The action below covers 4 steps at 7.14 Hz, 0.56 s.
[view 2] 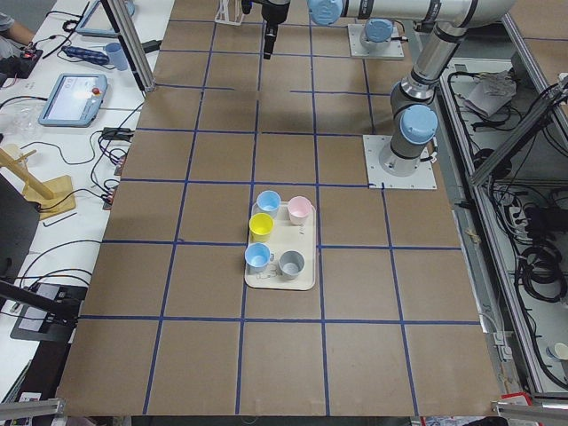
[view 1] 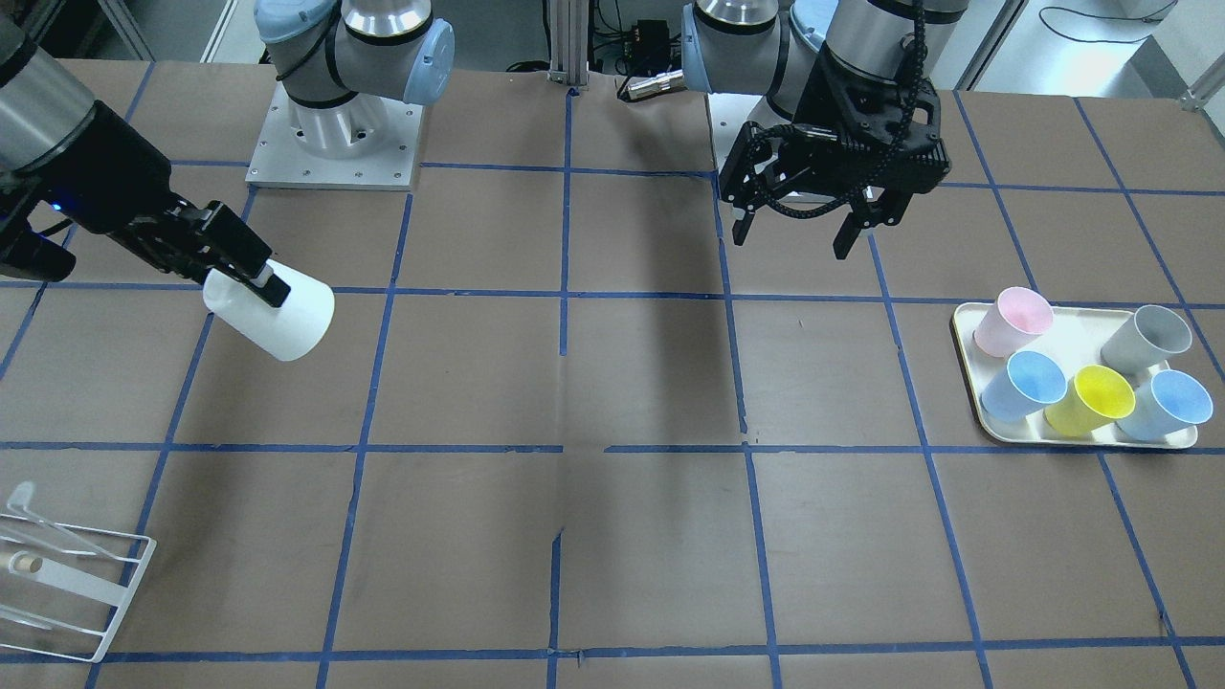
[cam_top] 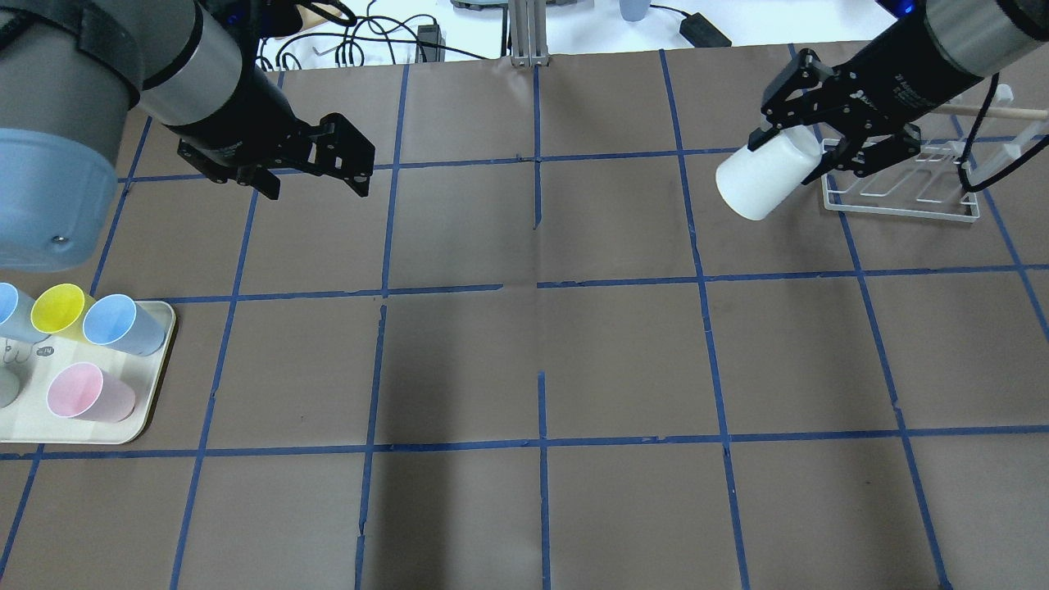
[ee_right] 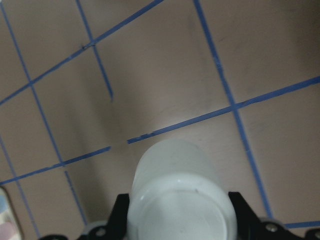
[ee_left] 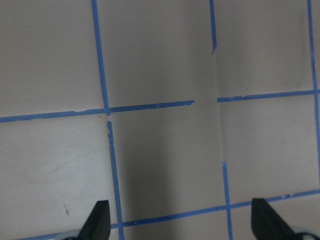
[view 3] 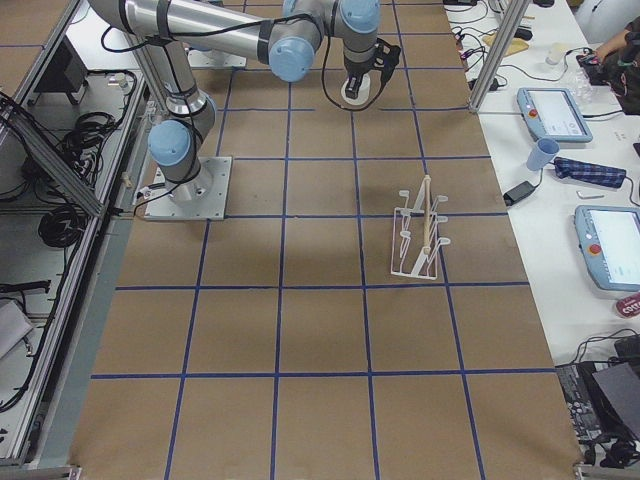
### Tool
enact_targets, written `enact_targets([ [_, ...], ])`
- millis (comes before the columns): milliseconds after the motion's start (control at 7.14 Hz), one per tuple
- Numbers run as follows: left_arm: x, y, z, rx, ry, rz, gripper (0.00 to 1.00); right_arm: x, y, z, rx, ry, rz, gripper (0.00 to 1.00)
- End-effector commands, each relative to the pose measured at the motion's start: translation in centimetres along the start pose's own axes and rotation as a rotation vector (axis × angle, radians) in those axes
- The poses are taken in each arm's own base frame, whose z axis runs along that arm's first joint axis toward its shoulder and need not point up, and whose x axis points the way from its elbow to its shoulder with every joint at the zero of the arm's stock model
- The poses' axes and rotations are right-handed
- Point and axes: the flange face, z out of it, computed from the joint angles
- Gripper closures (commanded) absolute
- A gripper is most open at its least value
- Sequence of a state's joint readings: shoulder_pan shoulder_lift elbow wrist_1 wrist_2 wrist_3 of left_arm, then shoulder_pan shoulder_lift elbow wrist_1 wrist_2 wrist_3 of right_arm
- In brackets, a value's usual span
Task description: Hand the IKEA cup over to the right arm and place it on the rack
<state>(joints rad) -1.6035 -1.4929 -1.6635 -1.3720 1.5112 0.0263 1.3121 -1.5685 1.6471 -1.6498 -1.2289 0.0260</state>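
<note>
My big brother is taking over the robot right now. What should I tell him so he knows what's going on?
Left gripper: open, empty, above the table.
Right gripper: shut on the IKEA cup, which is tilted in the air.
Rack: on the table just beside the held cup, with nothing on it.
Tray of coloured cups: on the left arm's side.
Done: the cup is in the right gripper.
Left: put the cup on the rack and let go.
</note>
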Motion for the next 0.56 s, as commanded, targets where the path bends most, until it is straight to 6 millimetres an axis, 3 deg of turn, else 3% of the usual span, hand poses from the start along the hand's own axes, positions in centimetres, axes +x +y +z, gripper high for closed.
enact_targets([
  [0,-1.5,0.0,-0.2,0.008,-0.112,-0.014,0.00,3.6,-2.5,-0.6,0.052,0.243,-0.267,0.62],
  [280,-1.3,-0.6,0.1,-0.028,-0.071,-0.088,0.00,8.8,-6.9,0.4,0.093,0.277,-0.373,0.62],
  [420,-1.2,-1.3,-0.7,-0.045,-0.073,-0.119,0.00,10.1,-8.4,1.5,0.104,0.285,-0.394,0.62],
])
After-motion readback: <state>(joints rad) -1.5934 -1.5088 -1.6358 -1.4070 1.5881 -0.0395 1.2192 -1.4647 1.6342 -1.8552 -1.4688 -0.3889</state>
